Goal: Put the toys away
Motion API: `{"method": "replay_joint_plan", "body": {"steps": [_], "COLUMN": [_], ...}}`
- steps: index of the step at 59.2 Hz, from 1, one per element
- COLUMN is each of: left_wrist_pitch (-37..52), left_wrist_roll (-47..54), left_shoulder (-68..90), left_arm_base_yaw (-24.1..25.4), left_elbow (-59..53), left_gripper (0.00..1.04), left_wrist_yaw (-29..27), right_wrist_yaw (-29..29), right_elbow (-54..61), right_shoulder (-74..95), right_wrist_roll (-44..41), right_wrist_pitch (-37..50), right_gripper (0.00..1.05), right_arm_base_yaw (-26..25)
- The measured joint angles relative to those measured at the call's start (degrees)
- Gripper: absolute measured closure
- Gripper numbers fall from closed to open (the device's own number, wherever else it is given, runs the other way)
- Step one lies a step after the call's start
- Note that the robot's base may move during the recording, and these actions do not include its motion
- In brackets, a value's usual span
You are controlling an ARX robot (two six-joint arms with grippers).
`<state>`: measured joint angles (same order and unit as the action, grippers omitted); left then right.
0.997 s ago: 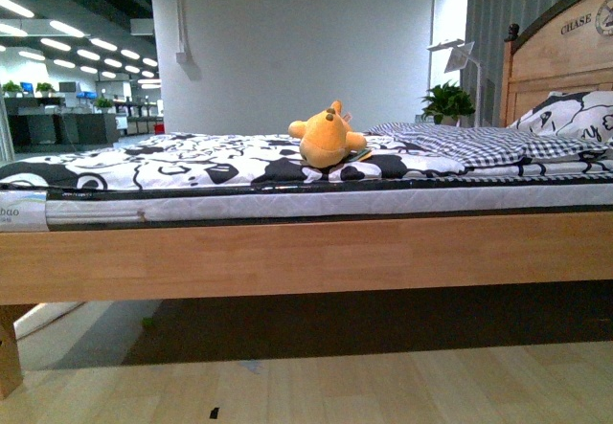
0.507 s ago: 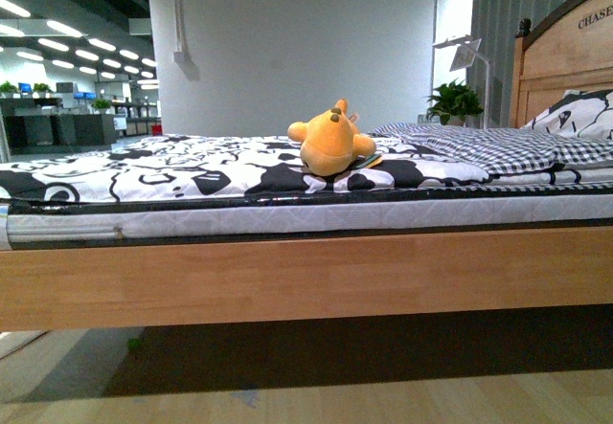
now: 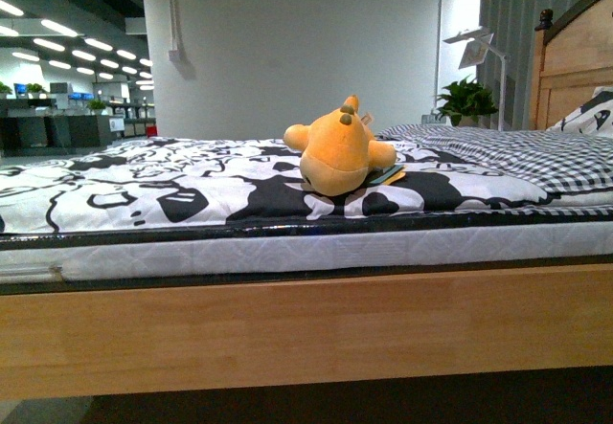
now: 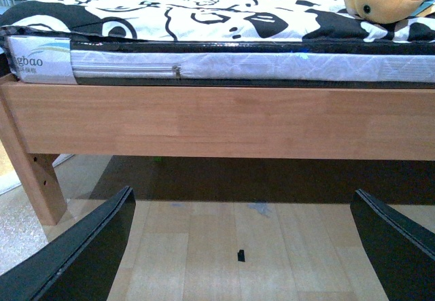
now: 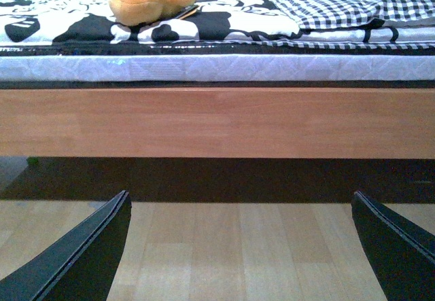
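The plush toy (image 3: 337, 151) is yellow-orange with tan head bumps. The bedsheet (image 3: 144, 189) carries a black-and-white cartoon print; the blanket (image 3: 546, 156) is black-and-white checked. The bed frame (image 3: 306, 333) is honey-coloured wood, the floor (image 4: 272, 240) pale wood.

Front view: I look from the body camera at about mattress (image 3: 287, 242) height, close to the bed's wooden side rail (image 3: 306, 333), facing across the bed. Left wrist view: I look down from above the mattress top, squarely at that rail, between the spread fingers (image 4: 81, 253) of the left tool (image 4: 241, 191). Right wrist view: likewise, through the right tool (image 5: 241, 193). All three views share the rail, the mattress edge and the plush toy (image 3: 337, 151).
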<state>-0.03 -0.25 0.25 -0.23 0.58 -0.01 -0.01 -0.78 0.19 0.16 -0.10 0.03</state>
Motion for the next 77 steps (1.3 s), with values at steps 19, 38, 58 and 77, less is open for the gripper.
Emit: {"method": "replay_joint_plan", "body": {"steps": [19,38,58,77], "left_wrist_pitch": [0.00,0.00,0.00,0.00], "left_wrist_roll": [0.00,0.00,0.00,0.00], "left_shoulder": [0.00,0.00,0.00,0.00], "left_arm_base_yaw": [0.00,0.00,0.00,0.00], "left_elbow": [0.00,0.00,0.00,0.00], "left_gripper": [0.06,0.06,0.06,0.06], "left_wrist_yaw": [0.00,0.00,-0.02,-0.02], "right_wrist_yaw": [-0.02,0.00,-1.75,-9.79], "right_elbow": [0.00,0.00,-0.09,-8.41], "right_shoulder": [0.00,0.00,0.33,20.00], "right_wrist_roll": [0.00,0.00,1.14,6.38], "right_wrist_pitch": [0.00,0.00,-0.46,18.18], "right_gripper": [0.06,0.06,0.06,0.06], "right_arm_base_yaw": [0.00,0.00,-0.50,-9.22]}}
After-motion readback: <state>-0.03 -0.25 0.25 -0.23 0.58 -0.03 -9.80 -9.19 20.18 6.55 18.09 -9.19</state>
